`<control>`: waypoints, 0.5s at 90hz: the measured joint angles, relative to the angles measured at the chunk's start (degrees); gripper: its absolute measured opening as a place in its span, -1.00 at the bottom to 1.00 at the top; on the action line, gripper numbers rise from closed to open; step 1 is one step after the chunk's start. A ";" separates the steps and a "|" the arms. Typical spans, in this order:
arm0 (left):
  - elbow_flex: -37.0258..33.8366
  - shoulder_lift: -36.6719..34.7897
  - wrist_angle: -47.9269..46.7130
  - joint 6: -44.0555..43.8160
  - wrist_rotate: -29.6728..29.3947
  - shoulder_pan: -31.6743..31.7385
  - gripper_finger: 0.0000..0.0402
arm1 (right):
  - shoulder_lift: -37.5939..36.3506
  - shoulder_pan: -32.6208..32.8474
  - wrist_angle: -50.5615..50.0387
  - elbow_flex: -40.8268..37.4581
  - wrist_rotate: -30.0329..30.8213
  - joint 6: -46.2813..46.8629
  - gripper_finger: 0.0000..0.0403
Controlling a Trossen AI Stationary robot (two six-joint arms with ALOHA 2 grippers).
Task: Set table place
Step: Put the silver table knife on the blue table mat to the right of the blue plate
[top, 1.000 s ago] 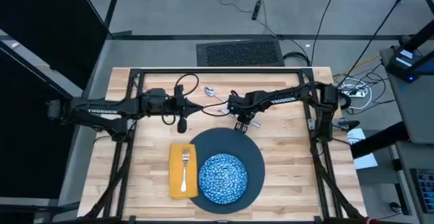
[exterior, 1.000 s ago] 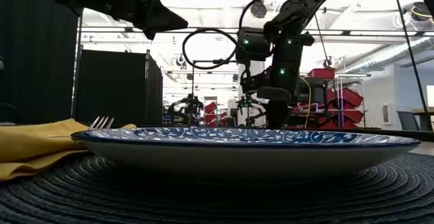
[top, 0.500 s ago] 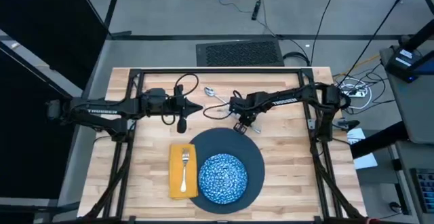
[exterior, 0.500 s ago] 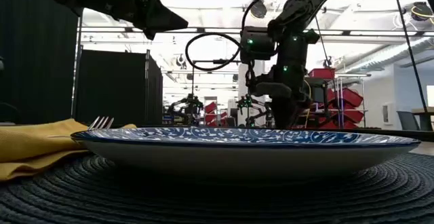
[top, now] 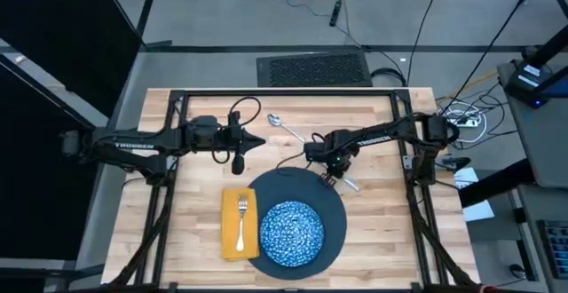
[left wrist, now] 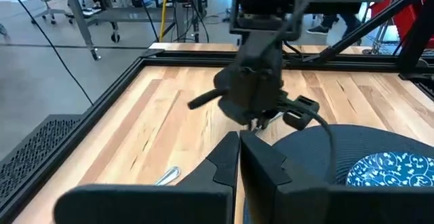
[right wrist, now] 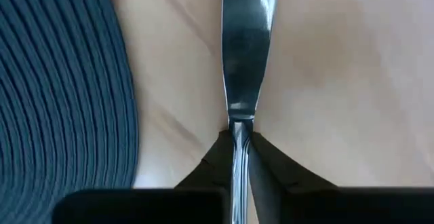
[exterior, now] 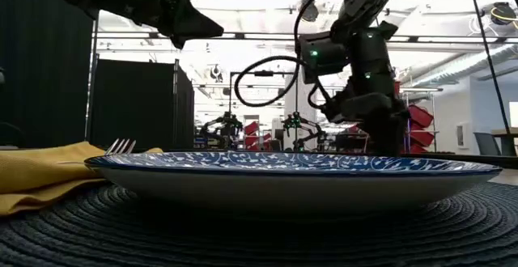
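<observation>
1. Looking straight down, the light wooden plank table carries a large dark slate-blue round placemat holding a blue-and-white patterned plate; a mustard-yellow cloth napkin with a silver fork lies touching the placemat's left edge. A silver spoon lies near the far edge. Bare planks lie right of the placemat. The right gripper sits at the placemat's upper right rim, a silver knife poking out; the left gripper hovers near the spoon.
2. At table height, the plate rim blocks the right gripper's tip.
3. From the left wrist, its own fingers are pressed together, holding nothing.
4. From the right wrist, the fingers clamp the knife, blade over bare wood just beside the placemat.
</observation>
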 joint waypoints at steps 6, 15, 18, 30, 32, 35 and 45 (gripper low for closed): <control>0.00 -0.02 0.00 -0.02 0.00 0.00 -1.00 | -0.12 1.05 -0.41 -0.02 -1.14 1.05 -0.95; 0.00 -0.02 0.00 -0.04 0.02 0.00 -1.00 | -0.08 2.85 -1.47 -0.04 -3.31 3.01 -0.95; 0.00 -0.02 0.00 -0.04 0.01 0.00 -1.00 | -0.06 3.47 -1.70 -0.04 -3.73 3.64 -0.95; 0.00 -0.02 -0.02 -0.04 0.02 0.00 -1.00 | -0.08 6.22 -2.20 -0.04 -4.40 7.00 -0.95; 0.00 -0.02 -0.02 -0.04 0.02 0.00 -1.00 | -0.08 6.69 -2.20 -0.04 -4.51 7.74 -0.95; 0.00 -0.02 -0.02 -0.04 0.02 0.00 -1.00 | -0.08 7.34 -2.15 -0.04 -4.63 8.87 -0.95; 0.00 -0.02 -0.02 -0.09 0.02 0.00 -1.00 | -0.08 9.46 -1.83 0.00 -4.97 12.92 -0.96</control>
